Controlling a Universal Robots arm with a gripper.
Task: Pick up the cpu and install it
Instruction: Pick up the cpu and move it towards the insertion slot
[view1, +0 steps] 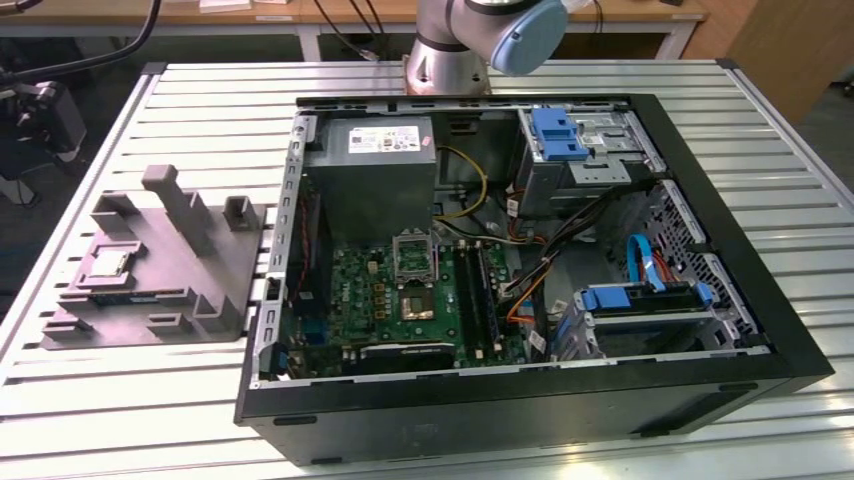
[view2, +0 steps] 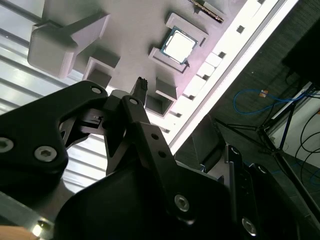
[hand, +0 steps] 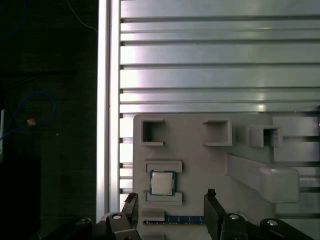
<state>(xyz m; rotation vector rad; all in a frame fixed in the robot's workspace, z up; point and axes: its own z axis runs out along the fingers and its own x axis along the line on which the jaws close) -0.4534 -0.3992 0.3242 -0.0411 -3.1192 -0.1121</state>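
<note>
While the cpu (hand: 162, 183) rests in its holder (hand: 210, 167), nine o'clock of the computer case (view1: 534, 400), our gripper (hand: 171, 196) hangs above it, jaws apart; we should straddle its edges squarely.

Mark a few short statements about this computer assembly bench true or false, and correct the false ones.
1. The small flat square silver-topped cpu lies in the grey moulded plastic holder block. True.
2. The black gripper is clamped on the cpu. False: it is open and empty, and the cpu lies in the block.
3. The holder block stands inside the black computer case. False: it stands on the slatted metal table, to the exterior view's left of the case.
4. The case lies open, with its green motherboard showing. True.
</note>
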